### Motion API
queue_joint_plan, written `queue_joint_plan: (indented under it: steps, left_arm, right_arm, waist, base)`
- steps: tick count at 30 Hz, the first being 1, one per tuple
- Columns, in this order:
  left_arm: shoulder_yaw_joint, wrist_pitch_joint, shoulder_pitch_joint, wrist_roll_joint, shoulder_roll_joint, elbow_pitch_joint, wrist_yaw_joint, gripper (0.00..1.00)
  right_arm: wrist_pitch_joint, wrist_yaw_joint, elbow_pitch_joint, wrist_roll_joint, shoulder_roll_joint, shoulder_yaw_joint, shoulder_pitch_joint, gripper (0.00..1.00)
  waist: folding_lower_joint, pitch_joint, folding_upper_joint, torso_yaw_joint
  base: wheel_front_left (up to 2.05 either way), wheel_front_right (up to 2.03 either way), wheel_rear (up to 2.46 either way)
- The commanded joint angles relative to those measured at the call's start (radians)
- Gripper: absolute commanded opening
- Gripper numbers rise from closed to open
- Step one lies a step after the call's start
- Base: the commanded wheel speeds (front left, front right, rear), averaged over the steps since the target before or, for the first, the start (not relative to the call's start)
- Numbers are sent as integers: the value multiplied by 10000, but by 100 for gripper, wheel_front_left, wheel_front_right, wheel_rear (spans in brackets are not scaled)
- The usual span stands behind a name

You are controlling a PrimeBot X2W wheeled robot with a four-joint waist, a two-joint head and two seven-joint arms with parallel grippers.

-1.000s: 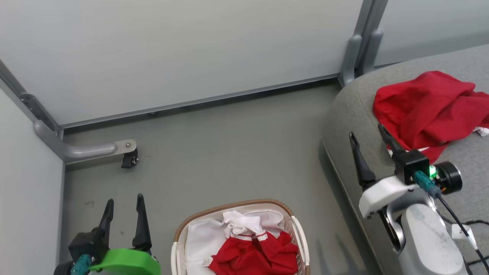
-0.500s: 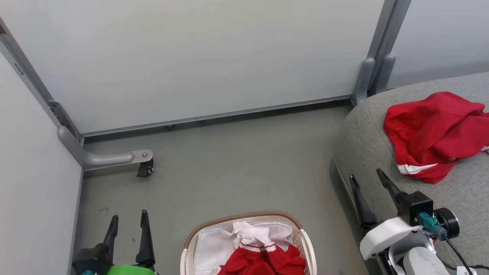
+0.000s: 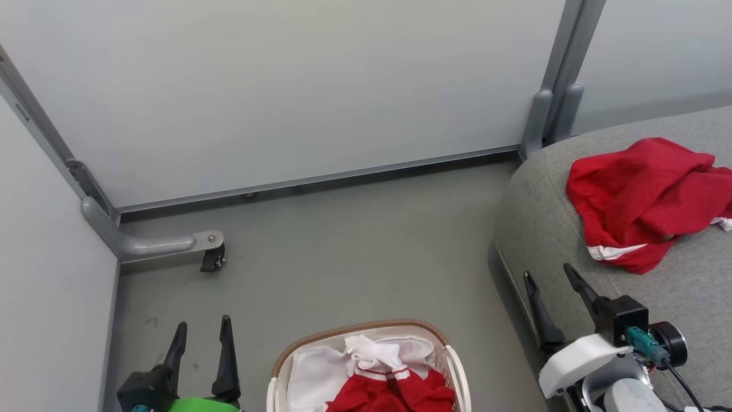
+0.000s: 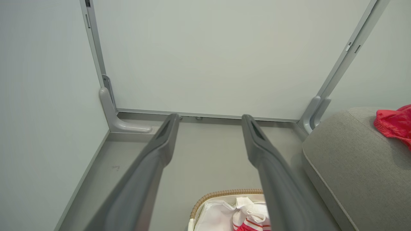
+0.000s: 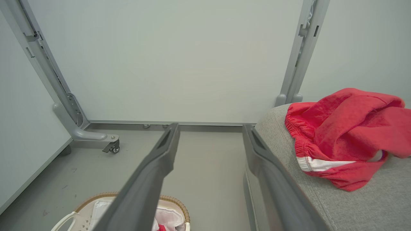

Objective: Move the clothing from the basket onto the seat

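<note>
Left gripper: fingers spread wide with nothing between them, high over the floor, just left of the basket.
Right gripper: also spread and empty, standing at the rounded front edge of the seat.
Clothing: one red garment lies crumpled on the seat; another red piece sits in the basket, part of it cut off at the bottom of the head view.
Snag risk: the basket piece lies bunched against the white liner, so a deep pinch would likely take liner along and lift the light basket with it.
Rim risk: a finger coming down off-centre could strike the woven rim and shove or tip the basket.
Seat risk: the placed garment rests near the cushion's curved edge, so a right arm sweeping past could drag it to the floor.
Cable risk: the dark cable at the right wrist may catch the fabric.
Edges: wall panel behind, a caster foot at the left, and the seat's side close on the right.
Open room: bare floor between the basket and the wall, with ample cushion on the near side of the garment.
</note>
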Motion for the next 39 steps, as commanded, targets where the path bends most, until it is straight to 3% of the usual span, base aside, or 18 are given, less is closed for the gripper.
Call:
queue_joint_plan:
  steps: [1,21,29,39]
  left_arm:
    - [5,-1,20,3,2,-28,48,100]
    - [-420,-1,-330,234,2,177,-75,100]
    - [-1996,0,-1661,871,4,1225,-346,100]
    - [-4121,1,-4251,1564,23,4225,-511,100]
  right_arm:
    - [-17,-10,2,5,-35,-2,-14,100]
    - [-17,-10,-231,54,-36,-315,-23,100]
    - [-17,-10,-595,-25,-32,-673,-534,100]
    - [-17,-10,-977,54,-28,-416,-1729,100]
  waist:
    - [1,-2,0,1]
    - [1,218,0,-130]
    - [1,1251,0,-564]
    - [1,3468,0,-1721]
  base:
    - [0,0,0]
    - [0,0,0]
    - [0,0,0]
    - [0,0,0]
